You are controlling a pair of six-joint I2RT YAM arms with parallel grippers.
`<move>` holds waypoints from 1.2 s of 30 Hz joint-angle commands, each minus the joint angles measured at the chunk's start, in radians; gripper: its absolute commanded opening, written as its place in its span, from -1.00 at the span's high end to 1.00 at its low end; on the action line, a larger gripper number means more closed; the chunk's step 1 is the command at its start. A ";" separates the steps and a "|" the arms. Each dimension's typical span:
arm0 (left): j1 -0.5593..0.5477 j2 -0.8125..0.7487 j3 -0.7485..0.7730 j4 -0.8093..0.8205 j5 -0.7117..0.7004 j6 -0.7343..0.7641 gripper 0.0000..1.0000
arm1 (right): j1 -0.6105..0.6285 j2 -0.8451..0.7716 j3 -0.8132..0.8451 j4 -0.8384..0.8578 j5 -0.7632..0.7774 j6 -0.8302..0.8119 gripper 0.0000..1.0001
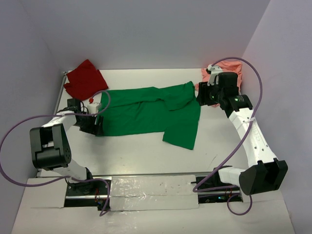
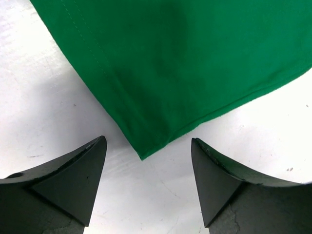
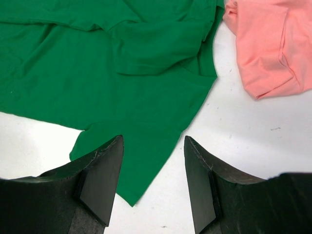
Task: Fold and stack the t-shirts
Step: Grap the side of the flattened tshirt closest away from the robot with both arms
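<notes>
The bright green t-shirt (image 1: 146,112) lies spread across the middle of the white table, with one sleeve hanging toward the front right. My left gripper (image 1: 96,127) stands open at its left hem; the hem corner (image 2: 143,155) lies flat just ahead of the fingertips, with nothing between them. My right gripper (image 1: 201,96) is open over the shirt's right end, its fingers (image 3: 105,165) hovering well above the cloth. The salmon pink t-shirt (image 1: 229,68) is bunched at the back right, also in the right wrist view (image 3: 273,44). The dark red t-shirt (image 1: 85,78) is bunched at the back left.
Grey-lilac walls (image 1: 146,34) close the table on the left, back and right. Purple cables (image 1: 14,146) loop out from both arms. A taped strip (image 1: 151,192) runs along the near edge between the arm bases.
</notes>
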 commanded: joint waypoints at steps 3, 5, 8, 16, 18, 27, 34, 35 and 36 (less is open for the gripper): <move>0.004 0.018 0.014 -0.097 0.007 0.019 -0.55 | -0.011 -0.047 0.024 -0.001 0.016 -0.023 -0.20; 0.006 0.019 0.020 -0.109 0.002 0.022 -0.54 | -0.014 -0.055 0.021 0.000 0.017 -0.028 -0.20; 0.004 0.041 0.031 -0.138 0.004 0.028 -0.52 | -0.020 -0.057 0.021 -0.001 0.017 -0.032 -0.20; 0.004 0.095 0.032 -0.154 -0.015 0.029 -0.43 | -0.033 -0.061 0.027 -0.006 0.016 -0.037 -0.20; 0.006 0.106 0.035 -0.150 -0.018 0.029 -0.39 | -0.036 -0.064 0.028 -0.006 0.019 -0.037 -0.21; 0.000 0.167 0.046 -0.189 -0.077 0.040 -0.35 | -0.049 -0.064 0.051 -0.020 0.022 -0.046 -0.21; -0.048 0.157 0.011 -0.146 -0.172 0.019 -0.35 | -0.057 -0.063 0.030 -0.003 -0.001 -0.043 -0.21; -0.055 0.154 -0.001 -0.137 -0.180 0.012 -0.35 | -0.057 -0.064 0.027 -0.001 -0.001 -0.043 -0.21; -0.061 0.149 -0.006 -0.131 -0.197 0.008 -0.35 | -0.059 -0.066 0.021 0.000 -0.003 -0.043 -0.21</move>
